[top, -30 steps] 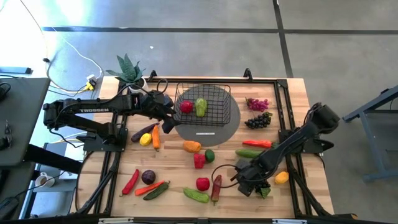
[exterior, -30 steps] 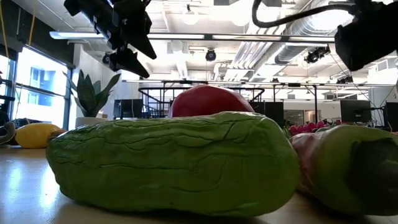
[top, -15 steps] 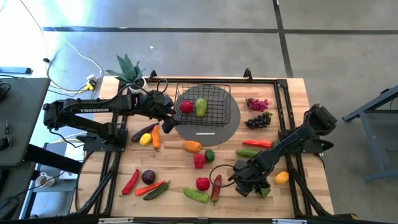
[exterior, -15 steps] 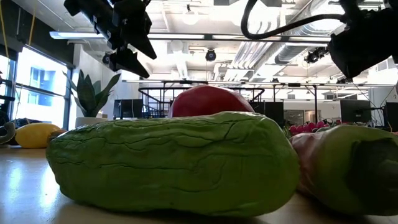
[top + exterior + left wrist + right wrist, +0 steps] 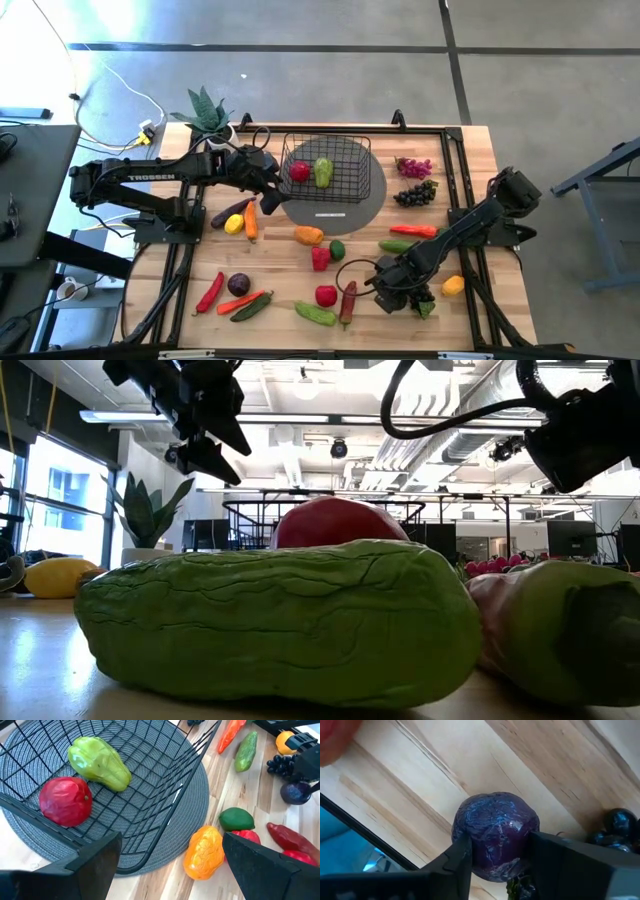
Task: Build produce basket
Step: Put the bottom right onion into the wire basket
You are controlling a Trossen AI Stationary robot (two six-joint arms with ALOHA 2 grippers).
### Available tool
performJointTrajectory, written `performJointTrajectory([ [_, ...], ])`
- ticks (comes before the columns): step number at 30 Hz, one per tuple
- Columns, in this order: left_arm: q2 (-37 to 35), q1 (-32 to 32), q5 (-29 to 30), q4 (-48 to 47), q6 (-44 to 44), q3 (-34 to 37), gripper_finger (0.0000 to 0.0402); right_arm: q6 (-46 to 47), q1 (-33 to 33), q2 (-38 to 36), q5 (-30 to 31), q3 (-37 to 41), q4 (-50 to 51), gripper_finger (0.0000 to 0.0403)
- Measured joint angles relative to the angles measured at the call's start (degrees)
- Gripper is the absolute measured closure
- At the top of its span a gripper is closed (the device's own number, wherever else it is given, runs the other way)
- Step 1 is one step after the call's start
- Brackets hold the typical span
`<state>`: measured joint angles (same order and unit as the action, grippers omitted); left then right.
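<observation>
The black wire basket [image 5: 325, 170] stands on a grey round mat [image 5: 372, 190] at the far middle of the table. A red tomato [image 5: 65, 801] and a green pepper [image 5: 99, 763] lie inside it. My left gripper [image 5: 268, 200] hovers open and empty at the basket's near left corner. My right gripper [image 5: 388, 295] is low over the near right part of the table, shut on a purple onion [image 5: 495, 835]. The onion also shows in the left wrist view [image 5: 295, 792], next to a bunch of dark grapes [image 5: 620, 825]. My right gripper pinches the purple onion at its two opposite sides [image 5: 470, 845] between its two fingers. The fingers come from above, pointing down at the table. I cannot tell whether the onion is clear of the wood.
Loose produce lies across the table: an orange pepper [image 5: 308, 236], a lime [image 5: 337, 250], a red pepper [image 5: 320, 258], a tomato [image 5: 326, 295], a bumpy green cucumber [image 5: 315, 313], a lemon [image 5: 233, 224], a carrot [image 5: 250, 220], pink grapes [image 5: 413, 166]. A potted plant [image 5: 205, 110] stands at the far left.
My right gripper has gone a little down, staying low near the dark grapes. My left arm has kept still.
</observation>
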<state>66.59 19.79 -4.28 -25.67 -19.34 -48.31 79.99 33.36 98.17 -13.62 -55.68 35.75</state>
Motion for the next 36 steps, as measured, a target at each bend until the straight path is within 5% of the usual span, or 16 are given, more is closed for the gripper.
performJointTrajectory([
  [21, 0.0, 0.0, 0.0, 0.1, 0.5, 0.0, 0.0064, 1.2, -0.4, 0.9, 4.7, -11.6, 4.9, 0.028],
  [36, -4.3, 0.2, 0.0, 0.1, 8.6, 0.0, 0.0064, -3.9, -9.1, 0.7, 17.0, -27.3, 19.8, 0.028],
])
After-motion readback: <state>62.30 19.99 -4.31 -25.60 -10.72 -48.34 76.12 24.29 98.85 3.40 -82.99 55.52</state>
